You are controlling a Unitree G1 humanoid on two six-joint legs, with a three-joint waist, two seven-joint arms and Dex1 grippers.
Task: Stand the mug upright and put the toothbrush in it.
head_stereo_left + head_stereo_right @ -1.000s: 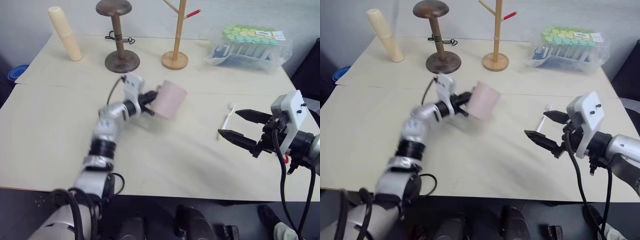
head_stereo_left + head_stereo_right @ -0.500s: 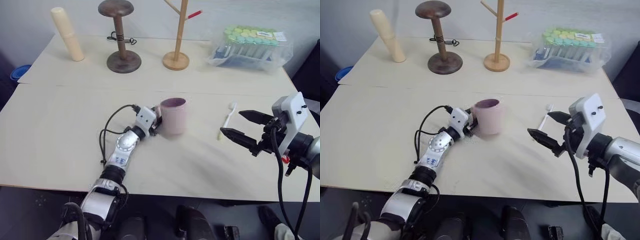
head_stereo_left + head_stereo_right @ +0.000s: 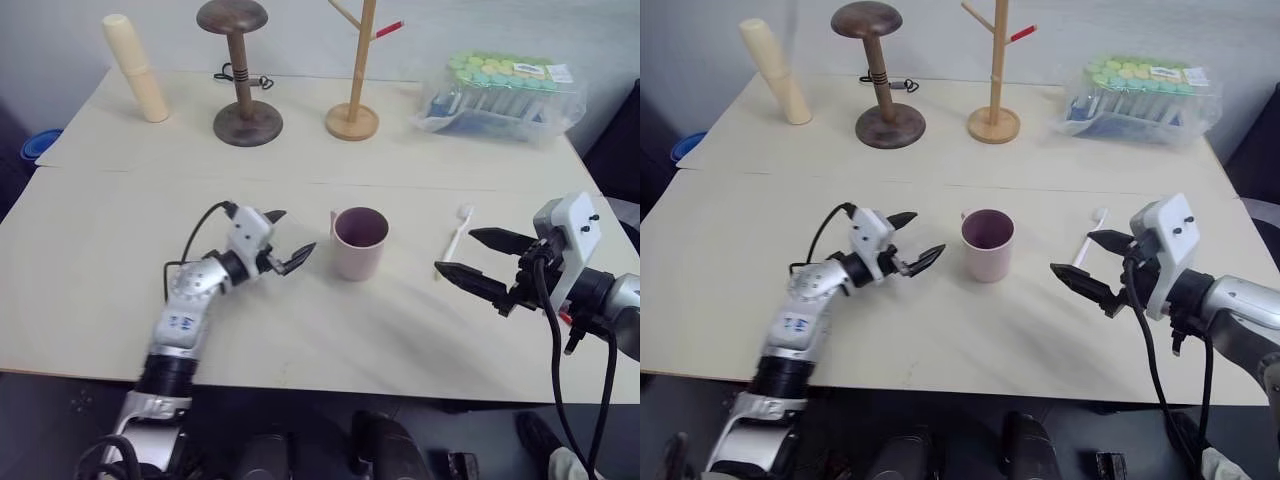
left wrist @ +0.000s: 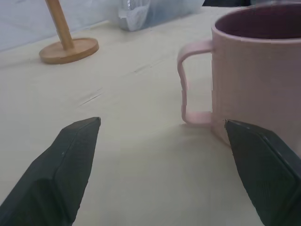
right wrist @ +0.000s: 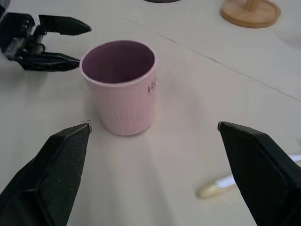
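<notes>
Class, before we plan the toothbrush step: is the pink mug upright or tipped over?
Upright. The mug stands on its base on the table, its dark opening facing up, and the open left gripper is clear of it.

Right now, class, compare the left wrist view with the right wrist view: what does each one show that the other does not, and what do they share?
Left wrist view alone: the pale pink matte mug's loop handle and the clear plastic pack at the table's far edge.

Right wrist view alone: the slim white toothbrush with its yellowish handle end lying flat on the table, the mug's whole dark maroon opening, and the left hand, open, beside the mug and apart from it.

Both: the upright mug, the round wooden stand base and the cream tabletop.
</notes>
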